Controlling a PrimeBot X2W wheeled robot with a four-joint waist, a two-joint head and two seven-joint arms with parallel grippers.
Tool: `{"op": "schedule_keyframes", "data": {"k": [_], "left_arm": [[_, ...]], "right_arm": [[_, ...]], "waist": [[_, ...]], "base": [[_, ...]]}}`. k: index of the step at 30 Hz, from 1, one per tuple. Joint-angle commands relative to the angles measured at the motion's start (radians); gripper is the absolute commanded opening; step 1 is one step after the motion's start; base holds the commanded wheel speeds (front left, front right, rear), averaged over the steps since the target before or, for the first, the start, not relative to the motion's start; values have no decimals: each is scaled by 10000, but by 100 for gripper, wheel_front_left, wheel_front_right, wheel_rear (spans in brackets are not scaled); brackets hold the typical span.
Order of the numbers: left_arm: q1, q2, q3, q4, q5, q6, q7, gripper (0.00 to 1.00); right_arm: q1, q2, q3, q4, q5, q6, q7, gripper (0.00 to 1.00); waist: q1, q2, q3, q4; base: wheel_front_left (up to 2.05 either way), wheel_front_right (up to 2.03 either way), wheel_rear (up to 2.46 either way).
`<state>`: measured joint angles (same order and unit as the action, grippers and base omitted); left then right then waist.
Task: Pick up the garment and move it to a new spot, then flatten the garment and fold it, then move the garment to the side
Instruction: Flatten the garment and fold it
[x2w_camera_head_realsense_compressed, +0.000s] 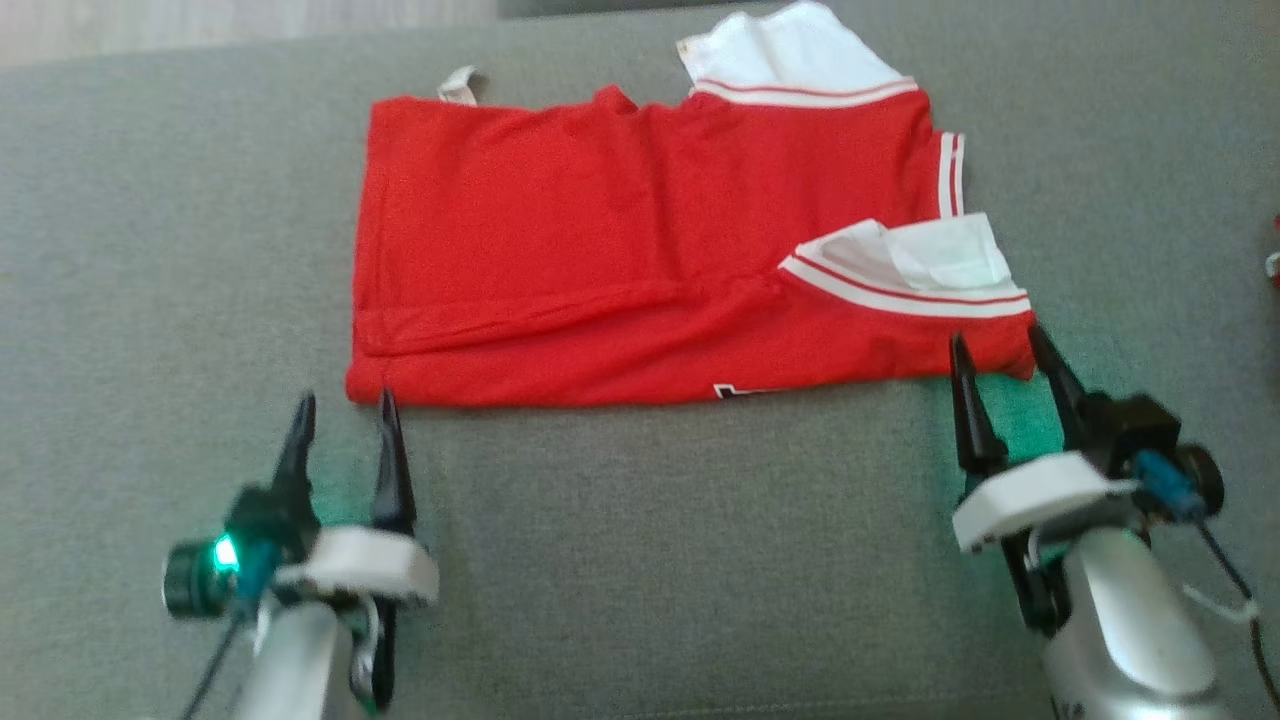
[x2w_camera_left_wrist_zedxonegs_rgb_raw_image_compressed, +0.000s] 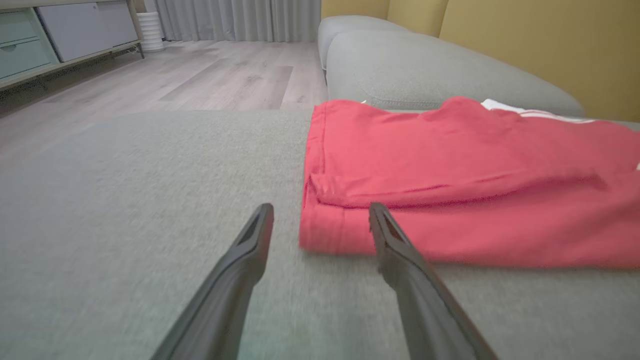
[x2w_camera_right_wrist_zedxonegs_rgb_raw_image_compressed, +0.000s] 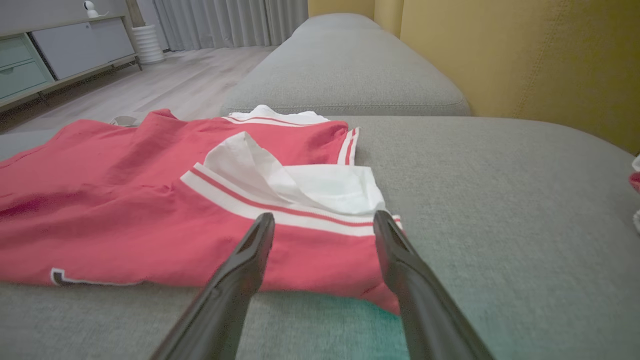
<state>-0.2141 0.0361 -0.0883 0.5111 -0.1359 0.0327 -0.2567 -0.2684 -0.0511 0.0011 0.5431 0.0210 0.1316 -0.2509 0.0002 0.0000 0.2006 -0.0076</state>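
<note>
The garment (x2w_camera_head_realsense_compressed: 620, 240), a red T-shirt with white sleeves and striped trim, lies folded lengthwise on the grey sofa seat (x2w_camera_head_realsense_compressed: 650, 560). Its small white label (x2w_camera_head_realsense_compressed: 458, 86) sticks out at the far left hem. My left gripper (x2w_camera_head_realsense_compressed: 345, 405) is open just before the garment's (x2w_camera_left_wrist_zedxonegs_rgb_raw_image_compressed: 450, 185) near left corner, fingers empty. My right gripper (x2w_camera_head_realsense_compressed: 1000, 350) is open at the near right corner, its fingertips at the red edge below the folded white sleeve (x2w_camera_right_wrist_zedxonegs_rgb_raw_image_compressed: 320, 185). In the right wrist view the garment (x2w_camera_right_wrist_zedxonegs_rgb_raw_image_compressed: 125, 200) spreads to the left, between and beyond the fingers.
A second grey sofa cushion (x2w_camera_right_wrist_zedxonegs_rgb_raw_image_compressed: 345, 65) and a yellow backrest (x2w_camera_right_wrist_zedxonegs_rgb_raw_image_compressed: 525, 60) stand beyond the garment. Wooden floor (x2w_camera_left_wrist_zedxonegs_rgb_raw_image_compressed: 200, 75), a low cabinet (x2w_camera_left_wrist_zedxonegs_rgb_raw_image_compressed: 50, 35) and curtains lie off the sofa's far edge. A small red-and-white item (x2w_camera_head_realsense_compressed: 1273, 250) peeks in at the right edge.
</note>
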Motion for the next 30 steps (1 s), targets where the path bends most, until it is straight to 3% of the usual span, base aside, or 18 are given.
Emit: {"op": "schedule_keyframes", "data": {"k": [1, 7, 11, 16, 17, 18, 19, 20, 28, 29, 30], "left_arm": [[-492, 143, 429, -139, -76, -90, -51, 100], [-1442, 142, 785, 1247, -266, -475, -51, 100], [-1794, 142, 972, 2061, -405, -470, -51, 100], [-2019, 142, 734, 3152, -910, -815, -51, 100], [-2069, 142, 617, 3399, -1005, -891, -51, 94], [-2123, 142, 454, 3653, -1087, -988, -51, 45], [-2184, 142, 283, 3877, -1180, -1084, -51, 18], [-2243, 141, 108, 4081, -1291, -1183, -51, 0], [-2497, 141, -676, 4287, -1916, -1446, -51, 0], [-2488, 141, -734, 4237, -1936, -1456, -51, 0], [-2488, 141, -734, 4237, -1936, -1456, -51, 0]], "right_arm": [[-429, 8, 293, -308, 52, -9, -108, 100], [-830, 8, 395, -360, 145, -9, -108, 100], [-929, 8, 441, -408, -90, -9, -108, 100], [-945, 8, 137, -316, -105, -9, -109, 100], [-939, 8, -19, -246, -121, -9, -109, 100], [-931, 8, -172, -133, -139, -9, -109, 100], [-936, 8, -299, -47, -164, -9, -109, 100], [-942, 8, -374, 42, -226, -9, -109, 100], [-1322, 8, -418, 1682, -217, -9, -109, 100], [-1399, 8, -312, 2018, -158, -9, -108, 73], [-1399, 8, -312, 2018, -158, -9, -108, 73]], "waist": [[-2, 0, 301, -116], [-2, 0, 859, -348], [-2, 0, 1054, -431], [-2, 0, 1176, -464], [-2, 0, 1183, -462], [-2, 0, 1186, -456], [-2, 0, 1187, -442], [-2, 0, 1189, -427], [-2, 0, 1186, -314], [-2, 0, 1190, -300], [-2, 0, 1190, -300]], "base": [[0, 0, 0], [0, 0, 0], [0, 0, 0], [0, 0, 0], [0, 0, 0], [0, 0, 0], [0, 0, 0], [0, 0, 0], [0, 0, 0], [0, 0, 0], [0, 0, 0]]}}
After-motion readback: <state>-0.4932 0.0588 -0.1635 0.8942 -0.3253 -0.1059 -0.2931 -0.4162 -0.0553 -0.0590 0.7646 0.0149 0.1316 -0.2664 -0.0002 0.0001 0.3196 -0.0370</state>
